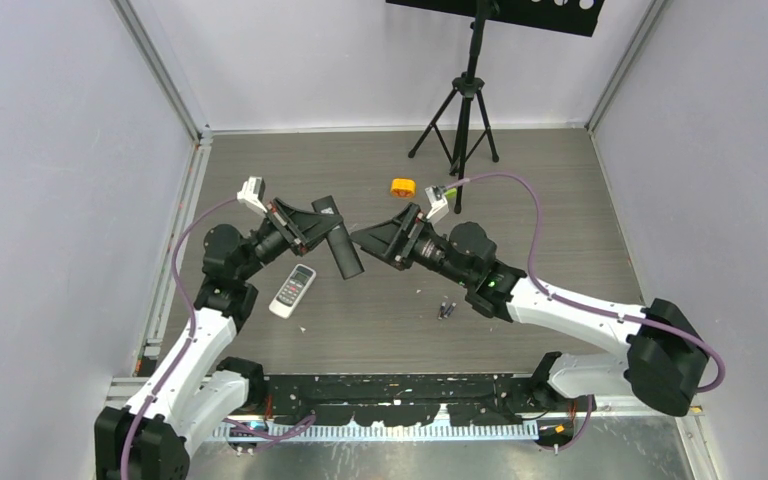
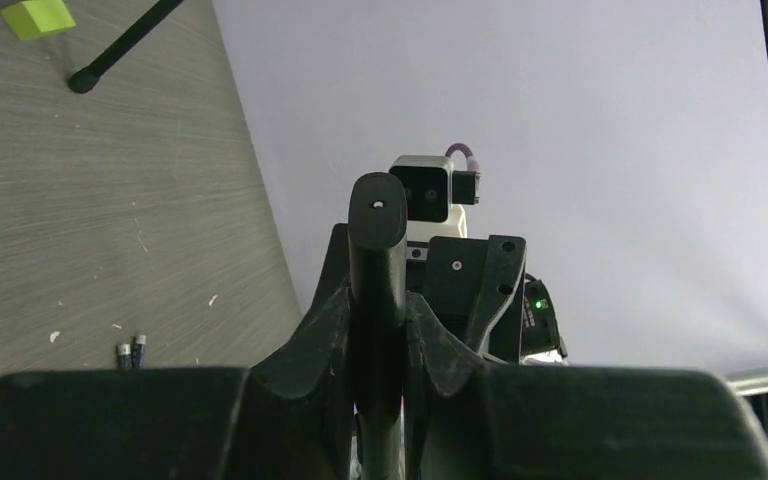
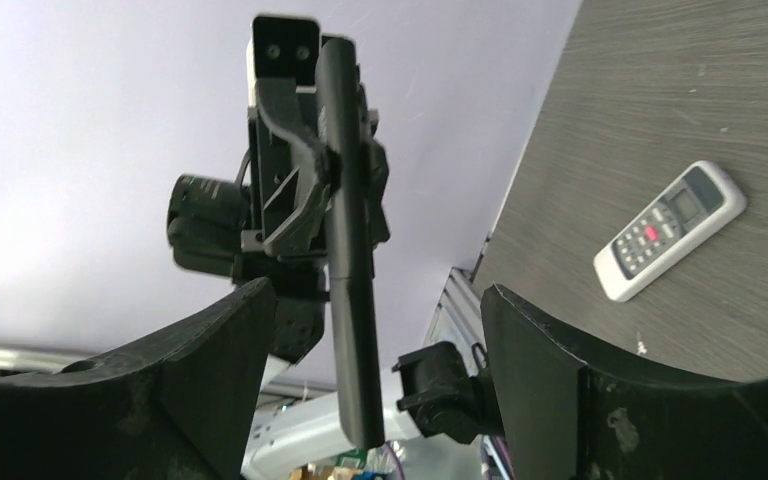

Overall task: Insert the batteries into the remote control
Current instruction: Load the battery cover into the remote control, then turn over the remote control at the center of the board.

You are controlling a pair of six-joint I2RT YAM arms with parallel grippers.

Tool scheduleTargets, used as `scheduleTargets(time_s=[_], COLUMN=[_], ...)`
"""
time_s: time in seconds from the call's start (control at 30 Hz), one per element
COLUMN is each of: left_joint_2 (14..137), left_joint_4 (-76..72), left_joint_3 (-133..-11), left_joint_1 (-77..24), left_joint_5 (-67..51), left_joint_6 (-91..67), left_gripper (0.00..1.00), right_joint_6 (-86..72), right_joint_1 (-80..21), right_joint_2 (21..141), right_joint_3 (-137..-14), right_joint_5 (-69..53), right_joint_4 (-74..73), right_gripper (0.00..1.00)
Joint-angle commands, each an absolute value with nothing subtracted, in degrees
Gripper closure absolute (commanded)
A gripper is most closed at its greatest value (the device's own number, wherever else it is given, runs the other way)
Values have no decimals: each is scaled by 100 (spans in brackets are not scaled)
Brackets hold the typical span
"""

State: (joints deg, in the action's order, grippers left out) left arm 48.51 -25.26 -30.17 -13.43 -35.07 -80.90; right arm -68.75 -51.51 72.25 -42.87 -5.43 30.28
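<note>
A long black remote control (image 1: 337, 237) hangs above the table with my left gripper (image 1: 305, 232) shut on its upper part. In the left wrist view the black remote control (image 2: 378, 260) is clamped edge-on between the fingers of the left gripper (image 2: 378, 330). My right gripper (image 1: 365, 240) faces it from the right and stands open. In the right wrist view the remote's lower end (image 3: 348, 220) hangs inside the right gripper (image 3: 375, 300) without touching either finger. Two small dark batteries (image 1: 446, 310) lie on the table beside the right arm, and they show as well in the left wrist view (image 2: 131, 351).
A white remote (image 1: 292, 290) with a small screen lies face up on the table under the left arm, also in the right wrist view (image 3: 670, 228). An orange round block (image 1: 403, 187) sits further back. A lime green block (image 2: 38, 17) lies near a black tripod (image 1: 465, 110).
</note>
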Motion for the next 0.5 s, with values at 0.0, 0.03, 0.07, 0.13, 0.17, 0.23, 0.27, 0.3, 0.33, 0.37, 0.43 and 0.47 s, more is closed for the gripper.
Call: scheduleTargets(time_s=[0.0, 0.03, 0.07, 0.13, 0.17, 0.23, 0.27, 0.3, 0.33, 0.37, 0.43, 0.47], left_joint_2=[4813, 4823, 4833, 4875, 4886, 4907, 4906, 4890, 4856, 4819, 4758, 4755], left_joint_4=[-2689, -2660, -2600, -2563, -2555, -2550, -2549, -2564, -2577, -2606, -2646, -2691], left_joint_3=[-3471, -3531, -3601, -3742, -3804, -3921, -3965, -3990, -3991, -3995, -3993, -3991], left_joint_1=[-1336, -1336, -1336, -1336, -1336, -1337, -1336, -1336, -1336, -1336, -1336, -1336], left_joint_5=[-4067, -4161, -4257, -4577, -4693, -4984, -5104, -5189, -5242, -5271, -5296, -5298], left_joint_6=[-7605, -7506, -7406, -7248, -7150, -7039, -6942, -6879, -6834, -6808, -6778, -6796], left_gripper=[100, 100, 100, 100, 100, 100, 100, 100, 100, 100, 100, 100], right_joint_6=[-6678, -6637, -6568, -6322, -6210, -6009, -5919, -5831, -5756, -5693, -5601, -5569], right_joint_1=[-5143, -5142, -5142, -5144, -5142, -5144, -5142, -5142, -5142, -5144, -5149, -5150], right_joint_2=[6933, 6949, 6976, 7050, 7081, 7132, 7150, 7165, 7182, 7207, 7251, 7284], right_joint_3=[-4178, -4182, -4208, -4313, -4395, -4595, -4706, -4833, -4945, -5041, -5177, -5225], right_joint_5=[-1203, -1323, -1436, -1693, -1809, -2015, -2106, -2214, -2336, -2441, -2645, -2732], right_joint_4=[3519, 3524, 3522, 3446, 3366, 3200, 3074, 2958, 2893, 2832, 2745, 2754], right_gripper=[20, 20, 20, 23, 24, 29, 32, 36, 39, 41, 44, 45])
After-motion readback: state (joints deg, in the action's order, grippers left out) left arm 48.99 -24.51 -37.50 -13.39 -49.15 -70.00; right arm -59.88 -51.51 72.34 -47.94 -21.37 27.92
